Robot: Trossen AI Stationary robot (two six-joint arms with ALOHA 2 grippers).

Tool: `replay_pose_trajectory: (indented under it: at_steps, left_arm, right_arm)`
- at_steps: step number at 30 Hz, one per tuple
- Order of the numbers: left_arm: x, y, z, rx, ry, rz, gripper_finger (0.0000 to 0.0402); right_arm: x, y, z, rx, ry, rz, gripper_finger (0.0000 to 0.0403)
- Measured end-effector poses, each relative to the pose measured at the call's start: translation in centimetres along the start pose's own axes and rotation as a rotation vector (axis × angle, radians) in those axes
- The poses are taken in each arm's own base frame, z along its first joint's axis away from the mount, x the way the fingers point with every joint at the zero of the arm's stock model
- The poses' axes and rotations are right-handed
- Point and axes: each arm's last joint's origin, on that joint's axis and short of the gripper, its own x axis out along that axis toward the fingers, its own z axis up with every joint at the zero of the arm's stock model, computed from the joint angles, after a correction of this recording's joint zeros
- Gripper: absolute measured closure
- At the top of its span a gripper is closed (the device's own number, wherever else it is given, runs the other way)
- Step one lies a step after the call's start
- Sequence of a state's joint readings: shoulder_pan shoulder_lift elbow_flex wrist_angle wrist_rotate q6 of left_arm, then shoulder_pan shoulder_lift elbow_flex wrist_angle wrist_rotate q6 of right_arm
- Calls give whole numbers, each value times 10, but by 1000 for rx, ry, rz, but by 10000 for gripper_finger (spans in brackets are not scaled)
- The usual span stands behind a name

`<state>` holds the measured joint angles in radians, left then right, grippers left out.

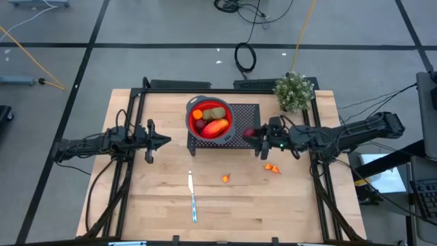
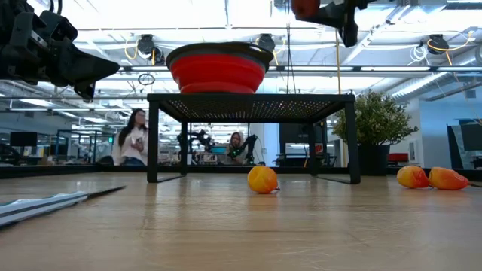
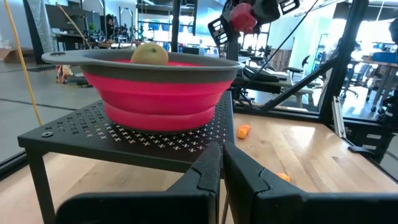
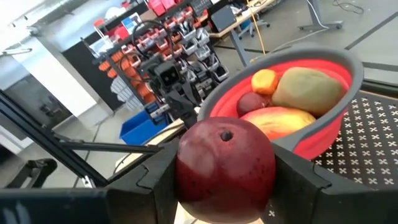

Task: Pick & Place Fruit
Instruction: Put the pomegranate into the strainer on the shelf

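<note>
Dark red fruit [image 4: 225, 160] fills the right gripper's [image 1: 254, 133] clamped fingers beside the red bowl [image 1: 210, 117]; no writing readable. Left gripper [image 1: 161, 141], pinched together, hovers left of the rack [image 1: 242, 113].

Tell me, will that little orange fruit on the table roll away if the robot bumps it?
Probably. The little orange fruit looks round and sits alone on the smooth flat table, so a bump would likely roll it. Being so small, it probably weighs little and moves easily.

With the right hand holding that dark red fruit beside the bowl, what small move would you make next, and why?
Probably carry the right hand a little farther toward the red bowl. It grips the dark red fruit above the black stand, short of the bowl's rim, so releasing now would likely miss.
</note>
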<state>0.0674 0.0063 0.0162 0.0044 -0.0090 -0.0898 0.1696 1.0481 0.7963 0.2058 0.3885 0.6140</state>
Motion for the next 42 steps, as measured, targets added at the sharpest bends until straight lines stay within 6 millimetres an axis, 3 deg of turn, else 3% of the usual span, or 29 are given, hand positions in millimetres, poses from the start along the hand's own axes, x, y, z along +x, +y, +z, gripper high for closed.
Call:
replay_pose_trajectory:
  at_steps: [8,22,35,42]
  left_arm:
    - [0,0,0,0,0,0,380]
    - [0,0,0,0,0,0,380]
    - [0,0,0,0,0,-1,380]
    - [0,0,0,-1,-1,-2,380]
  right_arm:
    - [6,4,2,-38,7,-3,218]
    - [27,18,45,-248,133,-78,221]
    - [59,5,79,-367,265,-87,221]
    - [73,-6,86,-379,326,-100,220]
